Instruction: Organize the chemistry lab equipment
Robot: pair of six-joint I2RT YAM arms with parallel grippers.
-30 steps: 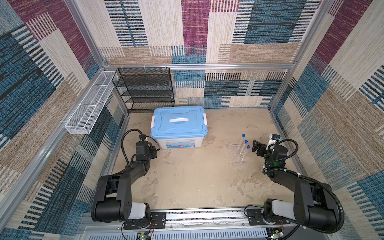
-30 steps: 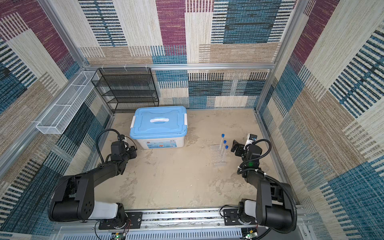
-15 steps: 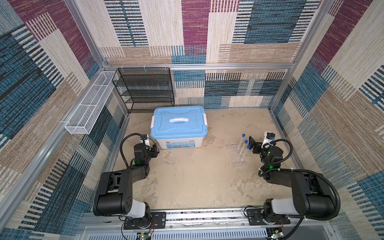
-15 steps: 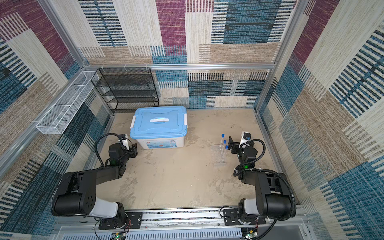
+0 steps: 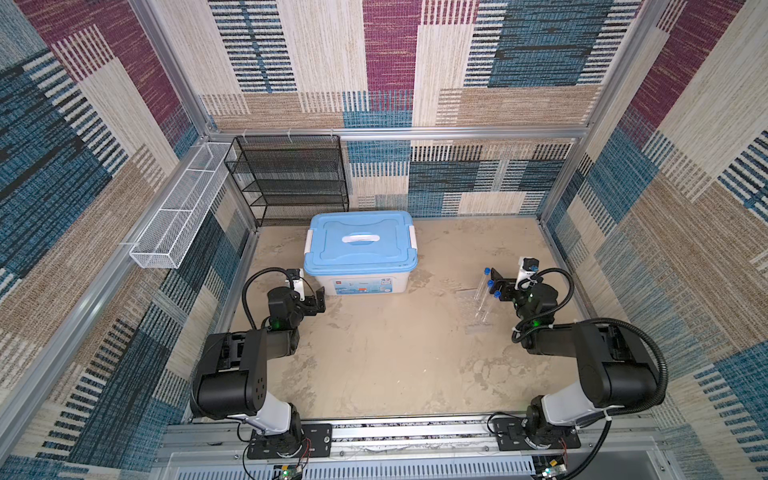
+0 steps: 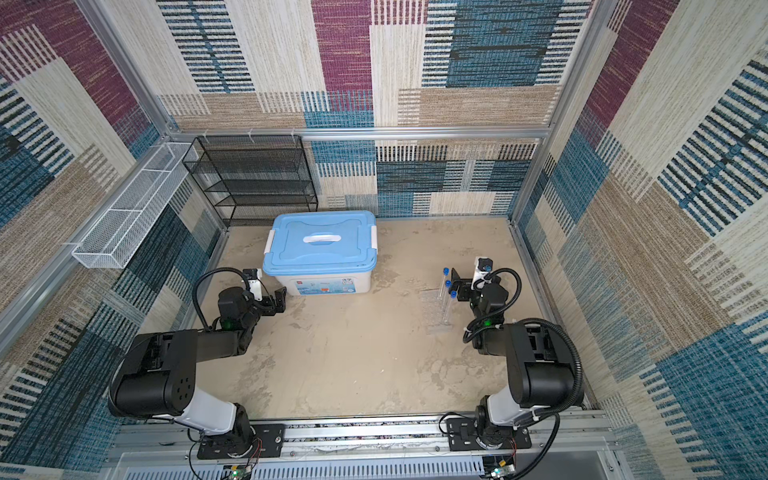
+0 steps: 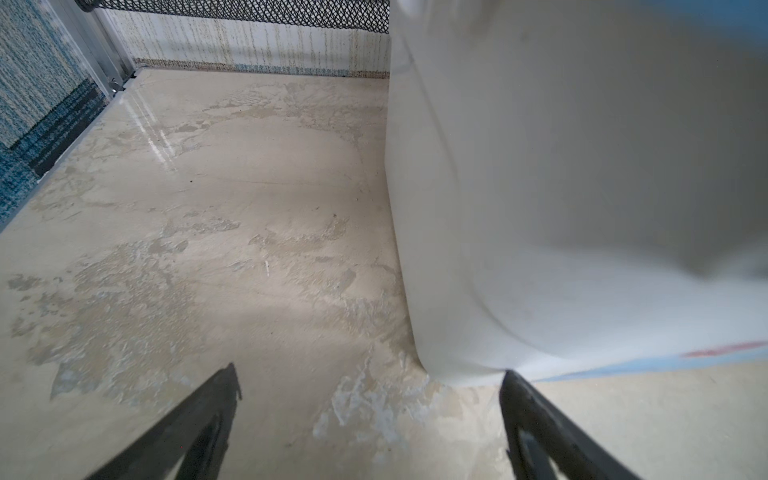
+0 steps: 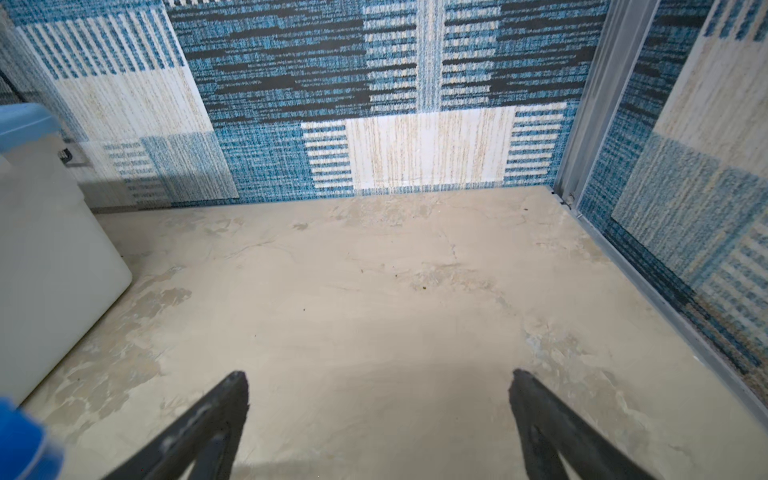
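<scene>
Three long clear blue-capped tubes (image 5: 484, 297) (image 6: 445, 299) stand together in a faint clear rack on the right of the sandy floor. In both top views my right gripper (image 5: 500, 284) (image 6: 459, 284) hangs open just right of their caps, holding nothing. One blurred blue cap (image 8: 20, 440) shows at the edge of the right wrist view, outside the open gripper (image 8: 378, 378). My left gripper (image 5: 311, 297) (image 6: 274, 301) (image 7: 370, 374) is open and empty, low by the front left corner of the bin.
The large white bin with blue lid (image 5: 360, 245) (image 6: 322, 243) (image 7: 540, 208) (image 8: 41, 249) sits closed at the middle back. Behind it stands a black mesh shelf (image 5: 291, 183). A white wire basket (image 5: 178, 216) hangs on the left wall.
The left jaws have spread wide apart. Both arms have moved slightly forward from their bases, and the right gripper has edged left toward the tube caps, still open.
</scene>
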